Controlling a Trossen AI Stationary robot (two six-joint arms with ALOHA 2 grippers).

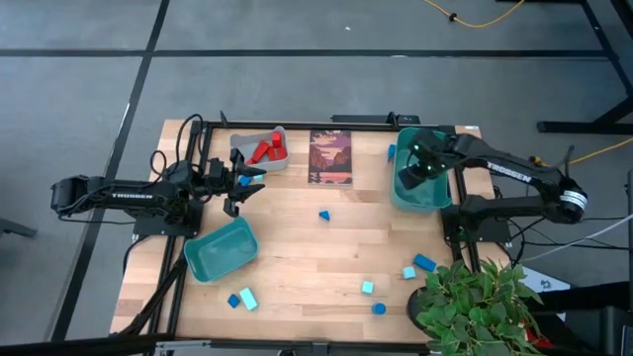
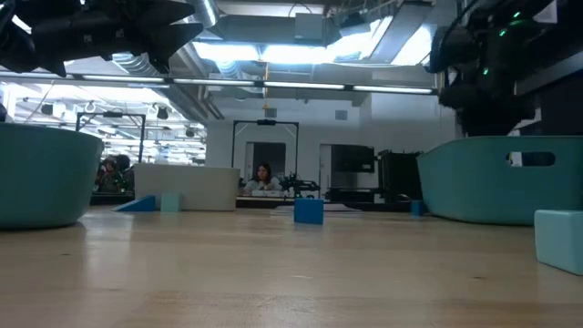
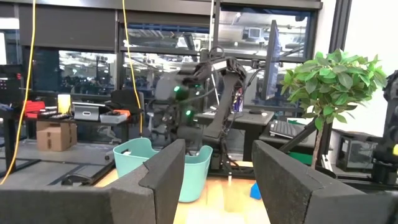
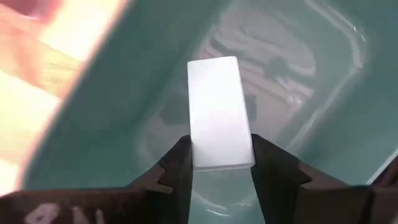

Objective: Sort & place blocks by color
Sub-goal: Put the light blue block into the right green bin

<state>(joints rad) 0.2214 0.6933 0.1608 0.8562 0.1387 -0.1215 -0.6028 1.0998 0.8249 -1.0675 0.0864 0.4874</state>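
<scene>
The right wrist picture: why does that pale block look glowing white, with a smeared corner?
In the right wrist view, the light cyan bar-shaped block, pinched by the right gripper, is overexposed above the teal plastic bin; the near corner is out of focus. In the low view, ceiling lights glare.

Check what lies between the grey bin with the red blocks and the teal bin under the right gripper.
In the high view, the dark picture card lies between the grey bin and the teal bin; a small blue block sits beside the teal bin.
</scene>
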